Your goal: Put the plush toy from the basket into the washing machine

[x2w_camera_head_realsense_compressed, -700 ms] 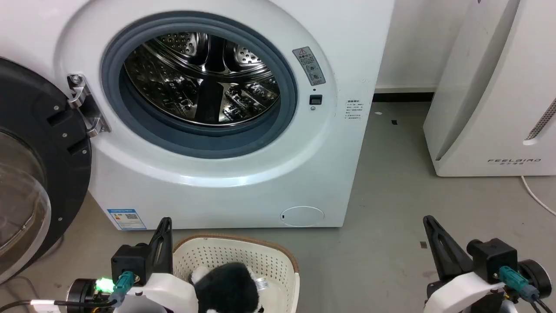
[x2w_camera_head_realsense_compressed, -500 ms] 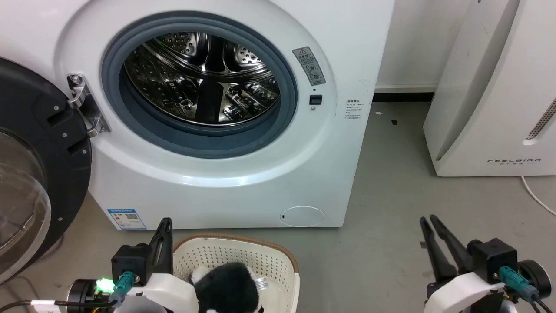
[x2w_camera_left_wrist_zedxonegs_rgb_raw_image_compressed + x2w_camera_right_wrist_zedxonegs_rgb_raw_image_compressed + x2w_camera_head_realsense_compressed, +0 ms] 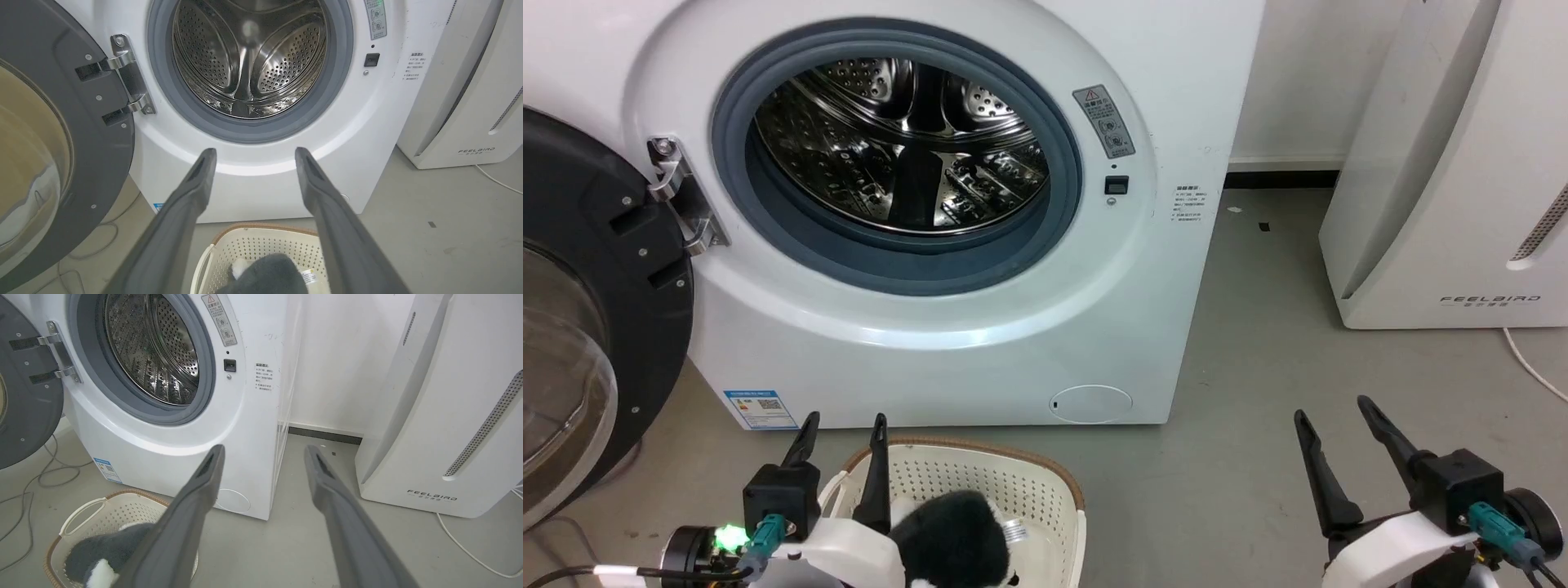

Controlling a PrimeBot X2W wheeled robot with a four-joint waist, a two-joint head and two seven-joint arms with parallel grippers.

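Change: both end effectors have spread their fingers in the last moment. The left end effector (image 3: 845,420), clenched shortly before, is now released and empty. Its fingers stand apart at the left end of the cream perforated plastic basket with brown woven-look rim (image 3: 980,446). The right end effector (image 3: 1331,408) is also released and empty, above the grey floor (image 3: 1258,327) well right of the basket.

The fluffy black-and-white plush toy (image 3: 952,539) lies in the basket, ungrasped, just beside the left fingers. The large white front-loading washing machine (image 3: 947,359) has its round black-framed glass door (image 3: 596,269) swung open to the left. Its shiny perforated steel drum (image 3: 898,147) looks empty.

Judgement: the opening reads as preparation for the pick. No grasp has begun, and the left arm is better placed.

Writing: "FEELBIRD" lettering (image 3: 1490,300) on the tall white appliance (image 3: 1437,180) at right. The grey warning sticker with red triangle (image 3: 1104,122), small text block (image 3: 1191,204) and blue QR sticker (image 3: 760,411) on the washer front are too small to read.
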